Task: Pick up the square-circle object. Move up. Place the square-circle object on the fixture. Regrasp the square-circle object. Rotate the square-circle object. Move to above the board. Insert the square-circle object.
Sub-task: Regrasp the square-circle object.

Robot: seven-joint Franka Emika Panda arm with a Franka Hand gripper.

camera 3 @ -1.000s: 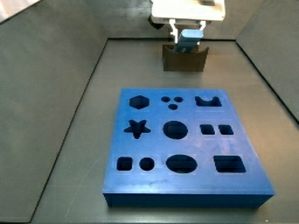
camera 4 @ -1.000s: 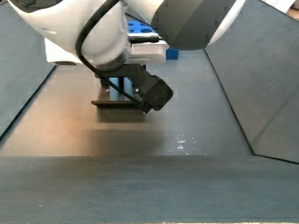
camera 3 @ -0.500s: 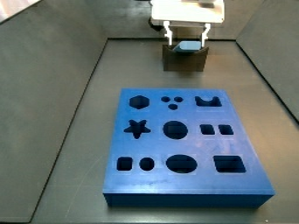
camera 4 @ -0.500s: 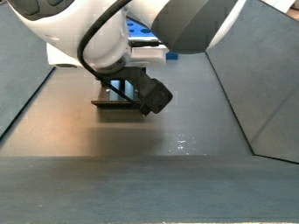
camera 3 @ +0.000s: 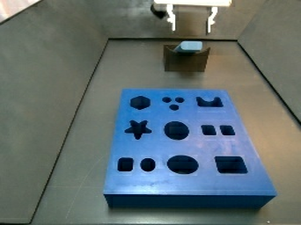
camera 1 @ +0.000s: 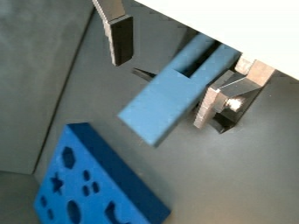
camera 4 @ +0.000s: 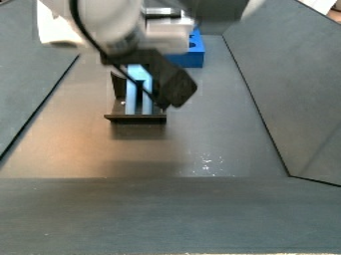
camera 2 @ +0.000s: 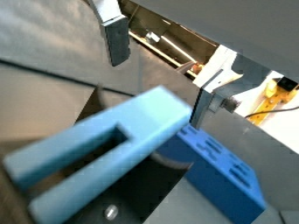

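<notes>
The square-circle object point(camera 3: 188, 47), a pale blue peg, rests in the notch of the small brown fixture point(camera 3: 186, 61) at the back of the floor. My gripper point(camera 3: 191, 19) hangs above it, open and empty, clear of the peg. In both wrist views the peg point(camera 1: 176, 92) point(camera 2: 105, 157) lies below and between the spread fingers point(camera 1: 121, 39) point(camera 2: 115, 44), touching neither. The blue board point(camera 3: 188, 145) with its shaped holes lies in front of the fixture. In a side view the arm partly hides the peg point(camera 4: 142, 82) on the fixture point(camera 4: 136, 119).
Grey walls close in the floor on the left, right and back. The board point(camera 4: 196, 48) shows behind the arm in a side view, and its corner shows in both wrist views point(camera 1: 93, 184) point(camera 2: 216, 162).
The gripper has opened, let go of the peg and risen straight up. The peg stays on the fixture.
</notes>
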